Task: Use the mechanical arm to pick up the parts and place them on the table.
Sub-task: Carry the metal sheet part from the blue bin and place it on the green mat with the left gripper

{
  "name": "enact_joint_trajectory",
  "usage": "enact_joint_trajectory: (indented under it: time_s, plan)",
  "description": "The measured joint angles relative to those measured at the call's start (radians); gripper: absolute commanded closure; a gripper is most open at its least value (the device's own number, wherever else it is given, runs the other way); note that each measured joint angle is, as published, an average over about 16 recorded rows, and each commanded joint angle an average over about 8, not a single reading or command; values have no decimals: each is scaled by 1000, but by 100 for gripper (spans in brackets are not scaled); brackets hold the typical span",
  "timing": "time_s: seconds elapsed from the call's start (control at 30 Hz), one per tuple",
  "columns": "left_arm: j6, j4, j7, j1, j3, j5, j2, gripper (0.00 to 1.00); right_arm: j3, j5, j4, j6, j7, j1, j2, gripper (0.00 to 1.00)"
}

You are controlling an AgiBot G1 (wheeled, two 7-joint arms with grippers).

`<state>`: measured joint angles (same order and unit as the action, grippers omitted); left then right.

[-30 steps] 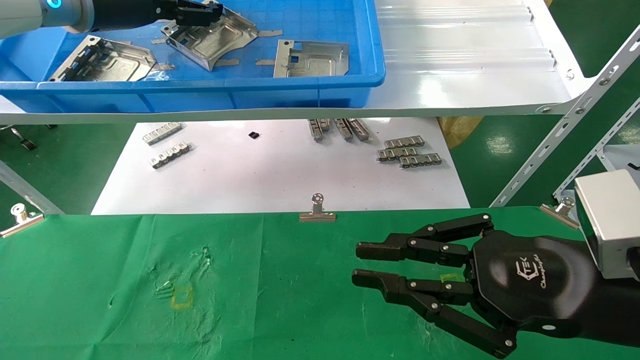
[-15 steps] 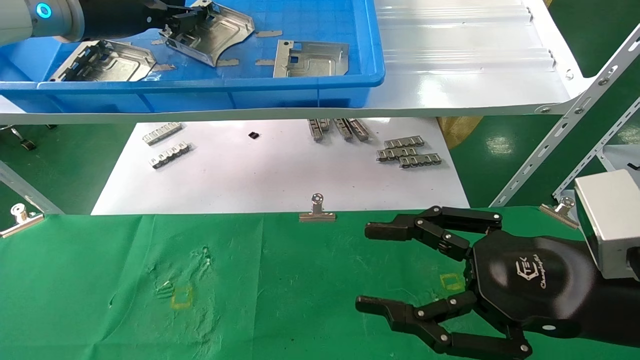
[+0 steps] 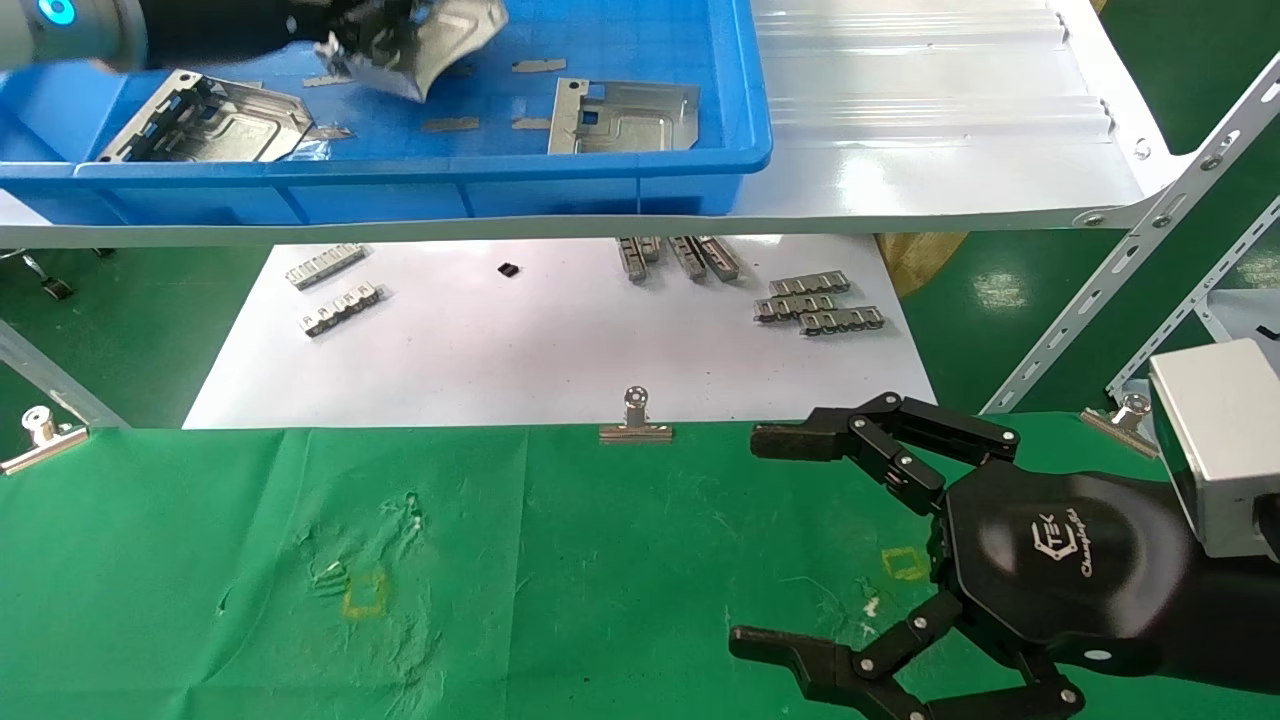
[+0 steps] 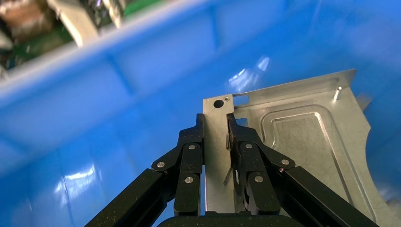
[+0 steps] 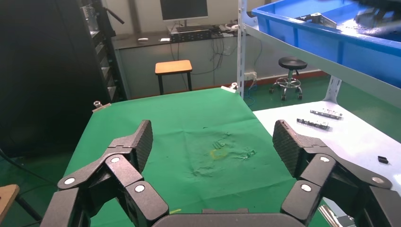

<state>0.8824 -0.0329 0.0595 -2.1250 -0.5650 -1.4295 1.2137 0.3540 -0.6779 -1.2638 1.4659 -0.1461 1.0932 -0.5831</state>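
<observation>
My left gripper (image 3: 385, 25) is inside the blue bin (image 3: 560, 180) at the top left, shut on the edge of a silvery sheet-metal part (image 3: 440, 45) that is lifted and tilted off the bin floor. In the left wrist view the gripper (image 4: 215, 127) pinches the part's (image 4: 302, 142) flat edge strip. Two more parts lie in the bin, one at the left (image 3: 215, 120) and one at the right (image 3: 620, 115). My right gripper (image 3: 760, 540) is open and empty, well above the green cloth table (image 3: 550, 560) at the lower right; it also shows in the right wrist view (image 5: 213, 142).
The bin stands on a glossy white shelf (image 3: 950, 150) with slotted metal struts (image 3: 1130, 250) at the right. Below lies a white board (image 3: 560, 350) with small toothed strips (image 3: 815, 305). Silver binder clips (image 3: 634, 422) hold the cloth's far edge. Yellow square marks (image 3: 363, 595) are on the cloth.
My left gripper has lifted the part up off the bin floor. My right gripper's fingers have spread from nearly closed to wide open.
</observation>
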Motion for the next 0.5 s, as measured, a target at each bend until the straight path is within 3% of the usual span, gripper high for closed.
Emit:
enact_joint_trajectory:
  time_s: [0.5]
  plan:
    - [508, -84, -184, -28, 33, 69, -98, 100, 0, 0, 0, 0, 0, 0, 0, 0]
